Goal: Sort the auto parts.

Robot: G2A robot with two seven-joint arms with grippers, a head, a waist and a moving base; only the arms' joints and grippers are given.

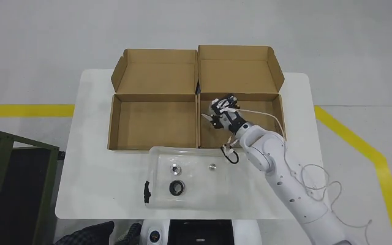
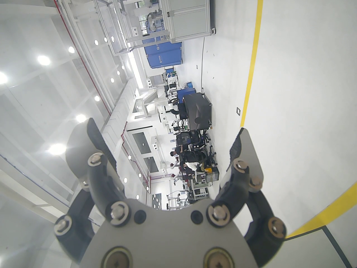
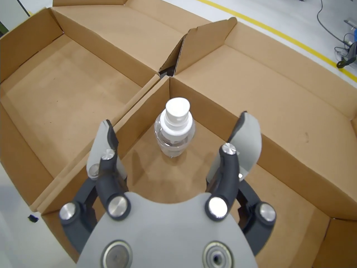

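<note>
Though its clear body makes any contents hard to judge, the white-capped spray bottle (image 3: 174,136) stands upright in a corner of the right cardboard box (image 3: 292,129). It is just beyond the right pincer (image 3: 176,120), centred between its spread fingers and untouched. The left pincer (image 2: 167,125) gapes empty.
</note>
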